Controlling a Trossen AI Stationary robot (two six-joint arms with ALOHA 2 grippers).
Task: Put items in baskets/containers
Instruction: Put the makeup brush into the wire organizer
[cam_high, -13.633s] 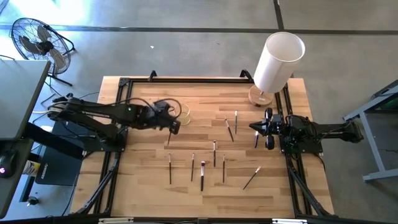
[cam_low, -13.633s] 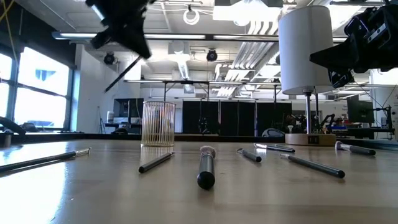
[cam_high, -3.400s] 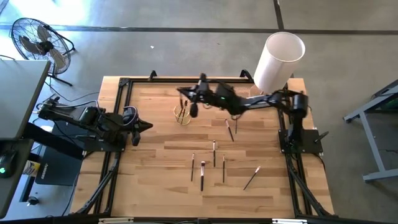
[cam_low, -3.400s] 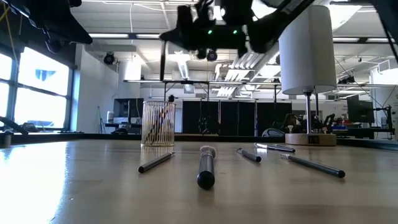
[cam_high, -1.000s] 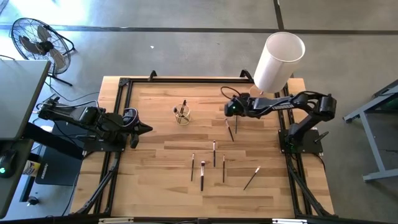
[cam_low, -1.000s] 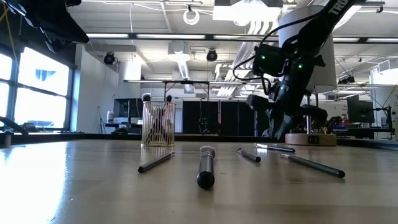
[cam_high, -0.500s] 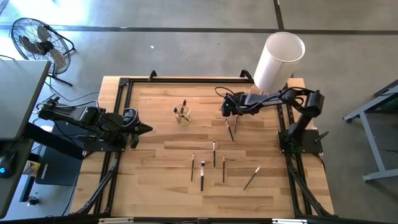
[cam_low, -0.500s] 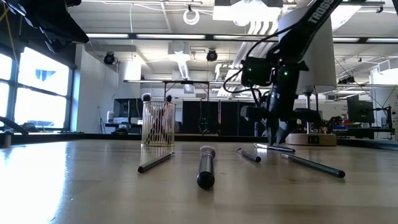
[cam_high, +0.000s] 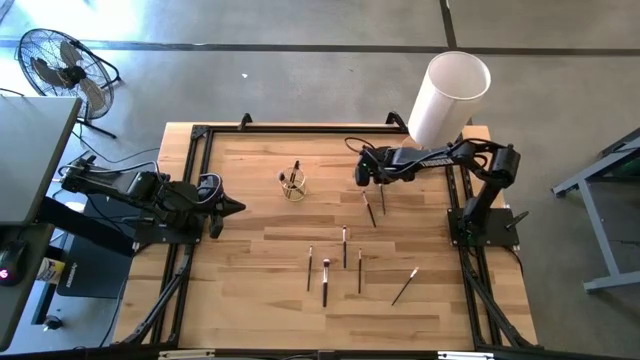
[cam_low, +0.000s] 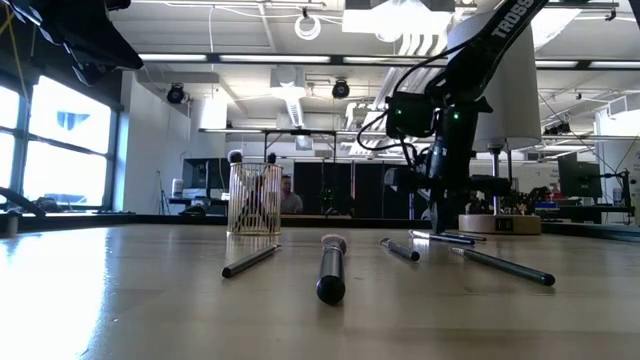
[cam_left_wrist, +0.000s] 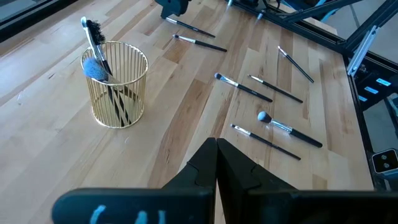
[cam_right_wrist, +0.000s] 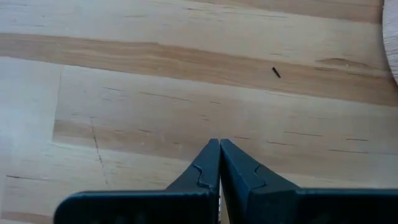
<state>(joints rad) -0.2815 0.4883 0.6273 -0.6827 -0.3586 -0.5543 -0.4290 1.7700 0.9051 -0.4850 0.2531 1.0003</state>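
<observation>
A small round cup of golden wire (cam_high: 293, 184) (cam_low: 254, 198) (cam_left_wrist: 115, 83) stands on the table's far middle, with a few brushes upright in it. Several thin brushes lie flat on the wood: two (cam_high: 369, 209) (cam_high: 380, 194) right of the cup, the others (cam_high: 344, 246) (cam_high: 325, 282) (cam_high: 404, 286) nearer the front. My right gripper (cam_high: 361, 179) (cam_low: 440, 221) (cam_right_wrist: 219, 142) is shut and points down just beyond the far ends of the two brushes. My left gripper (cam_high: 237, 207) (cam_left_wrist: 216, 140) waits shut at the table's left, left of the cup. My right gripper's shut fingertips (cam_right_wrist: 214, 149) point straight down at bare wood close to the far ends of the two brushes. A sliver of a brush shows between them in the right wrist view. Whether they touch the table or a brush, I cannot tell.
A tall white cylinder (cam_high: 447, 98) (cam_low: 490, 80) stands on a round wooden base at the table's far right corner, right behind the right arm. A black frame rims the table. A fan (cam_high: 60, 65) stands on the floor, and a person (cam_low: 290, 201) shows in the room beyond.
The right gripper has moved a little toward the table's left and sunk toward the wood, and it has turned from slanting to pointing straight down. It has opened and shut again. The cup has kept its place, and two brushes that lay on the wood now stand in it.
</observation>
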